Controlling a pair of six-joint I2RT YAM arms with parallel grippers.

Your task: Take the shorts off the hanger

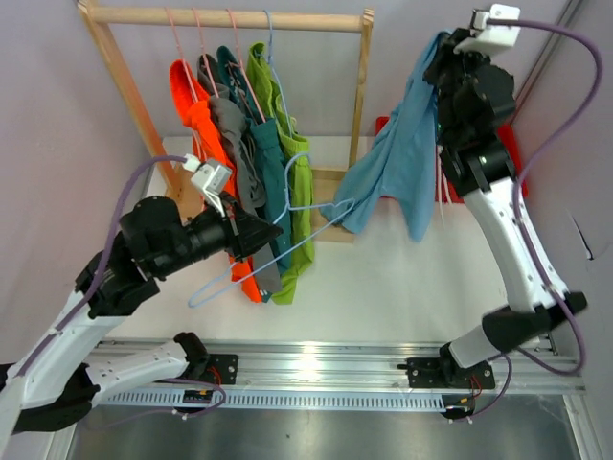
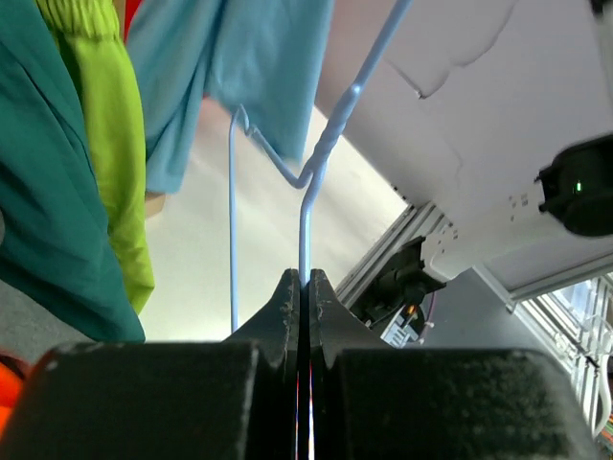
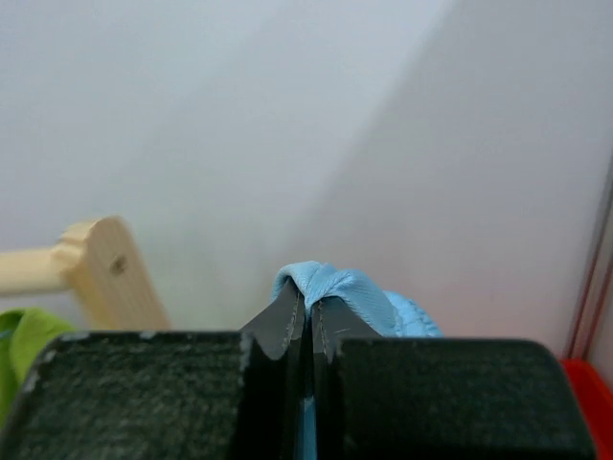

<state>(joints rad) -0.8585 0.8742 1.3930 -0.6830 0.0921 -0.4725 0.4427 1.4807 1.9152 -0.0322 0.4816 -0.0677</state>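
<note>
My right gripper (image 1: 442, 46) is shut on the light blue shorts (image 1: 397, 168) and holds them high at the right; they hang free, clear of the rack. The fabric bunches over the jaw tips in the right wrist view (image 3: 350, 292). My left gripper (image 1: 273, 233) is shut on the wire of the bare light blue hanger (image 1: 278, 251), which is held in the air, off the wooden rail (image 1: 230, 17). The wire runs up from the closed jaws in the left wrist view (image 2: 306, 225). Orange (image 1: 196, 120), grey (image 1: 233, 134), teal (image 1: 268, 163) and lime green shorts (image 1: 299, 192) hang on their hangers.
The wooden rack's right post (image 1: 361, 86) stands between the hanging clothes and the light blue shorts. A red tray (image 1: 506, 144) lies at the back right behind my right arm. A metal rail (image 1: 316, 369) runs along the near table edge.
</note>
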